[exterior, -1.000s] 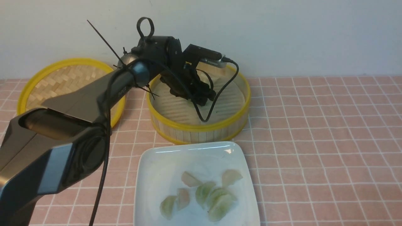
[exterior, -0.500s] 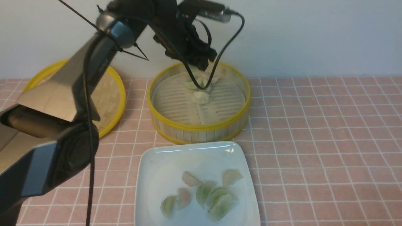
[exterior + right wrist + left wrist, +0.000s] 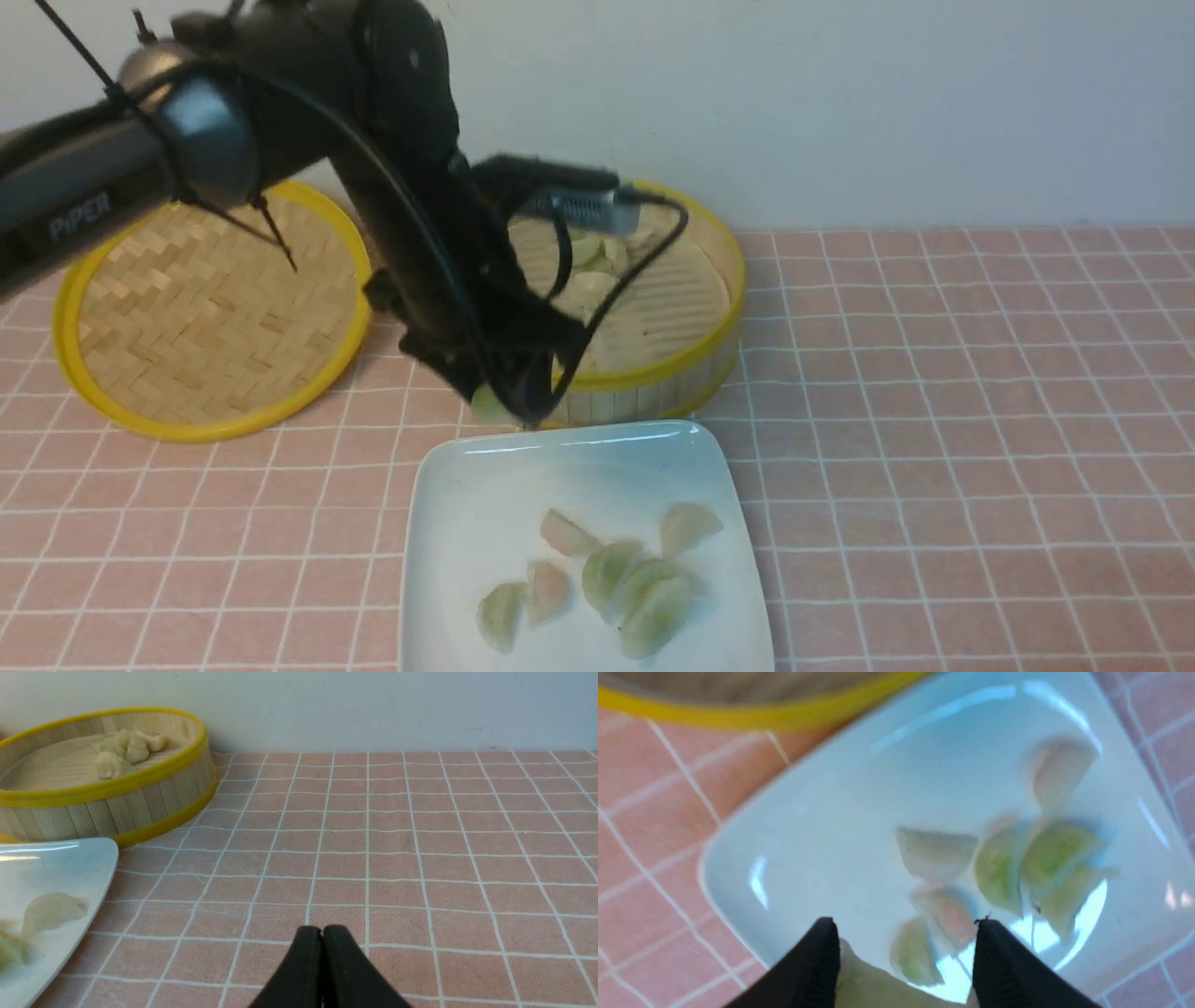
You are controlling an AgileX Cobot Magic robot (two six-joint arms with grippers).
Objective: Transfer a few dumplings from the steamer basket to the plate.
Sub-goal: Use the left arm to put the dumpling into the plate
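My left gripper [image 3: 504, 403] hangs just above the far left edge of the white plate [image 3: 467, 485], in front of the steamer basket [image 3: 653, 378]. It is shut on a pale green dumpling [image 3: 487, 407], which also shows between the jaws in the left wrist view [image 3: 873, 984]. Several dumplings [image 3: 607, 571] lie on the plate, also seen below my left gripper [image 3: 906, 924] in its wrist view [image 3: 999, 868]. A few dumplings [image 3: 597, 266] lie in the basket. My right gripper [image 3: 322, 928] is shut and empty over the tablecloth, right of the plate [image 3: 56, 858] and the basket [image 3: 117, 784].
The woven yellow-rimmed lid [image 3: 205, 308] lies left of the basket. A white wall stands close behind the basket. The pink checked tablecloth [image 3: 934, 420] covers the table to the right. My left arm and its cable cross over the basket's left half.
My left gripper rose out of the basket with a dumpling, then swung toward me and down to the plate's far edge. The right arm has not moved.
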